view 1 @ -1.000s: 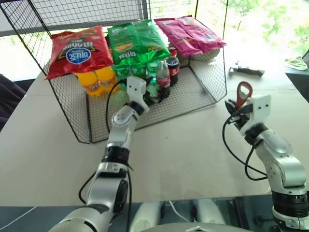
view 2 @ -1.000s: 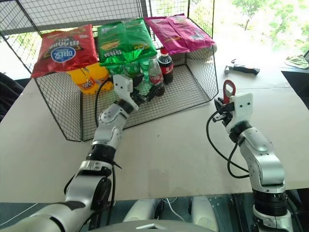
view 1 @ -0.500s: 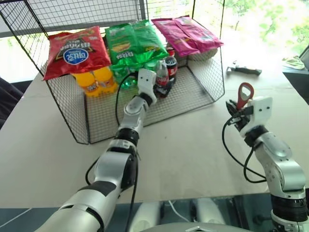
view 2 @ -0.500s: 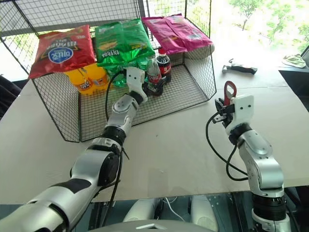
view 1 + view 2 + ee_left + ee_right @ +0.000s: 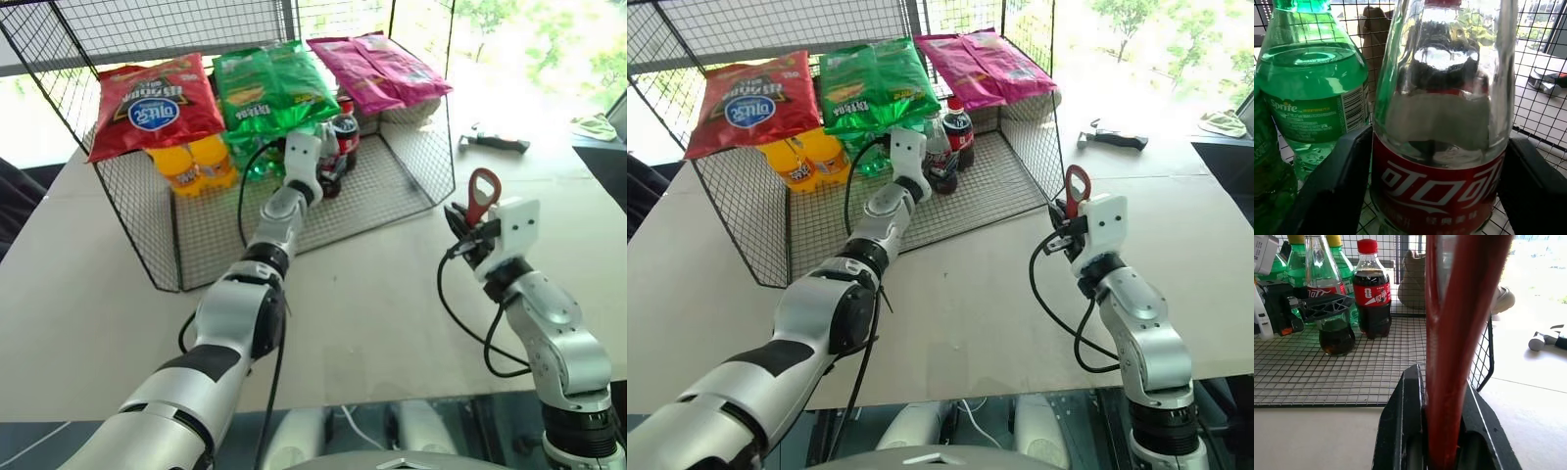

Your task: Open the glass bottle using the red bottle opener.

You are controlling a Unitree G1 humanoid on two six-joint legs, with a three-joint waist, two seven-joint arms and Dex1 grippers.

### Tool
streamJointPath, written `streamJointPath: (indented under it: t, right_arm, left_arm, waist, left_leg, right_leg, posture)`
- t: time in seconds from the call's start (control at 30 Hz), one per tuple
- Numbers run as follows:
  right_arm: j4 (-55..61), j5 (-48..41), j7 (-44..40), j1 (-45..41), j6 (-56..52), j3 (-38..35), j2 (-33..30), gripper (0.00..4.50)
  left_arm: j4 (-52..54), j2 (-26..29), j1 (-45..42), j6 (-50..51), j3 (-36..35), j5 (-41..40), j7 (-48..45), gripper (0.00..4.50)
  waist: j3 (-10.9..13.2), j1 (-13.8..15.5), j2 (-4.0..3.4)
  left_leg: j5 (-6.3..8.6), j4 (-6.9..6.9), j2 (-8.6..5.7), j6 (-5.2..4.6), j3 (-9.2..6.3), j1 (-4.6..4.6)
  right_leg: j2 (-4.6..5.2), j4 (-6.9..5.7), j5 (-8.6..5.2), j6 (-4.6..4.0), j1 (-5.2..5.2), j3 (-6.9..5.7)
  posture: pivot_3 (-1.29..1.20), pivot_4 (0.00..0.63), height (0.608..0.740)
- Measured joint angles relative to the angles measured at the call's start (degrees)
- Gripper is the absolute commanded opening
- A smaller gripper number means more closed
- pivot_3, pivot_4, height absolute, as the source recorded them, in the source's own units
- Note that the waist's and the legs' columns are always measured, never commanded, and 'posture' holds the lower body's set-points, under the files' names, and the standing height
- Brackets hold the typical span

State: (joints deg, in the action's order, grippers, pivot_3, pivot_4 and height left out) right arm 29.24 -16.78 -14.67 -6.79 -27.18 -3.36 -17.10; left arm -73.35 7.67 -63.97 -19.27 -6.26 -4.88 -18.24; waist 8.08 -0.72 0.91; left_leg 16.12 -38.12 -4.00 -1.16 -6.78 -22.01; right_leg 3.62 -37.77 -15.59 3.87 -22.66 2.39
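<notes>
Glass bottle point(image 5: 1442, 122), slim, clear, narrow-necked, red label band, dark cola low in it: stands on the wire floor of the black mesh basket point(image 5: 392, 191), just beside a green plastic soda bottle point(image 5: 1312, 93) and a fatter dark plastic cola bottle with a red cap point(image 5: 1371, 296). Left gripper point(image 5: 1322, 303) brackets the bottle at the label, black fingers point(image 5: 1334, 181) either side; whether they press yet, cannot tell. Judged rigid, smooth, slippery, breakable, weight low; the label band looks the best hold. Flat red bottle opener, ring head with silvery inner edge point(image 5: 482, 192), stands upright, clamped by its handle in the right gripper point(image 5: 468, 230), well apart over the pale tabletop point(image 5: 372, 313). Crinkly snack bags point(image 5: 269, 88) lie atop the basket.
</notes>
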Motion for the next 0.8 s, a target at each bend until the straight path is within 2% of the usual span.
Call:
streamJointPath:
  t: [0.2,0.3,0.47,0.53,0.67,0.73,0.8]
  right_arm:
    - [0.0,0.26,0.07,-0.01,0.0,0.02,0.0,0.0]
    - [-0.03,0.53,0.09,-0.14,0.05,-0.06,-0.33,0.0]
    - [-1.62,0.64,0.05,-1.97,0.92,-3.8,-2.03,0.0]
    - [-2.94,0.82,0.02,-2.78,1.35,-4.71,-2.64,0.0]
    - [-5.64,0.85,0.04,-4.86,1.97,-6.04,-2.97,0.0]
    - [-6.23,0.85,0.04,-6.17,2.56,-6.51,-3.02,0.0]
    - [-6.37,0.83,0.01,-6.75,2.86,-6.44,-2.95,0.0]
  left_arm:
    - [0.4,-0.6,0.26,-0.09,-0.48,0.11,-3.21,2.81]
    - [6.34,-0.62,4.39,0.18,0.02,-0.97,-10.66,2.81]
    - [30.24,0.91,17.67,9.5,3.38,-4.74,-22.72,2.81]
    - [43.85,3.35,24.57,15.95,5.46,-7.86,-27.65,2.81]
    - [63.99,9.02,34.86,24.2,11.55,-11.07,-35.64,2.81]
    - [70.53,10.06,39.22,28.74,13.79,-12.58,-37.05,2.81]
    - [71.88,10.13,40.34,30.96,14.28,-13.18,-36.66,2.81]
  waist:
    - [0.0,0.02,0.0]
    - [0.0,-0.13,0.0]
    - [0.0,-0.23,0.0]
    - [0.0,-0.48,-0.01]
    - [-0.01,-0.42,-0.03]
    - [-0.01,-0.06,-0.04]
    - [-0.01,0.19,-0.03]
  left_leg:
    - [0.0,0.0,0.0,0.0,0.0,-0.01]
    - [0.0,0.01,0.01,0.0,0.03,0.0]
    - [0.0,0.01,0.06,0.0,0.02,0.0]
    - [0.01,0.05,0.11,0.0,0.03,0.02]
    - [0.0,0.05,0.14,0.0,0.04,0.04]
    - [0.0,0.0,0.13,0.0,0.03,0.07]
    - [0.0,-0.04,0.13,0.0,-0.03,0.07]
  right_leg:
    - [0.01,0.0,0.0,0.0,0.0,-0.03]
    - [0.02,-0.01,0.0,0.0,-0.02,-0.03]
    - [0.02,-0.01,0.0,-0.01,-0.05,0.02]
    - [0.03,-0.02,0.0,-0.01,-0.06,0.13]
    - [0.06,-0.01,0.0,-0.02,-0.06,0.15]
    - [0.07,-0.02,0.0,-0.01,-0.03,0.13]
    - [0.01,-0.03,0.0,-0.01,-0.02,0.05]
  posture:
    - [0.0,0.15,0.74]
    - [0.0,0.15,0.74]
    - [0.0,0.15,0.74]
    - [0.0,0.15,0.74]
    - [0.0,0.15,0.74]
    - [0.0,0.15,0.74]
    - [0.0,0.15,0.74]
